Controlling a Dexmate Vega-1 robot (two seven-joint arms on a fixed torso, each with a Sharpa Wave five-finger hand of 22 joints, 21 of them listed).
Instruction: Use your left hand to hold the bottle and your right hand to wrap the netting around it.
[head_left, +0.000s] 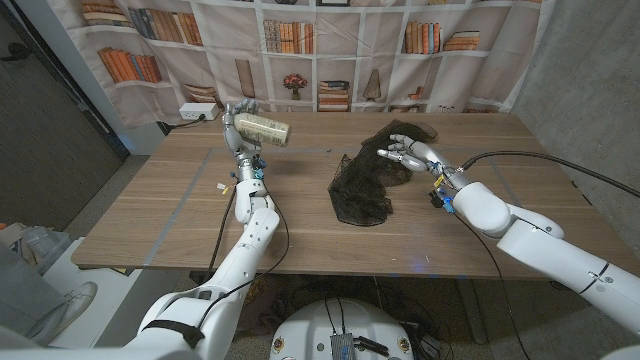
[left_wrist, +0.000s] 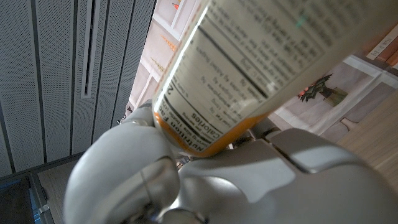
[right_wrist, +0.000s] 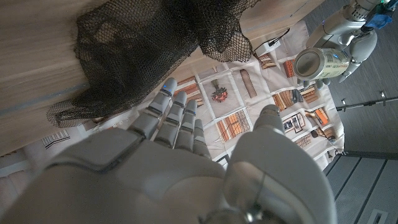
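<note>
right hand (head_left: 405, 152) is above the netting (head_left: 362, 178), fingers spread and holding nothing — the mesh lies in a loose dark heap on the counter (head_left: 180, 215), right of centre. left hand (head_left: 238, 122) grips the bottle (head_left: 264, 130) by one end, holding it roughly level, clear of the counter, toward the far left.

risks, as judged: loose mesh could snag on the right hand's fingers and drag rather than lift; a shallow pinch would bring up one fold only and leave the rest trailing. the bottle is held at one end, so any pull from the netting could lever it out of the grip.

room: bottle and netting are well apart, with open counter between them for the carry. the near edge is well clear of the heap. further back, a white power strip (head_left: 199, 112) sits near the far edge beside the left hand — a snag point.
</note>
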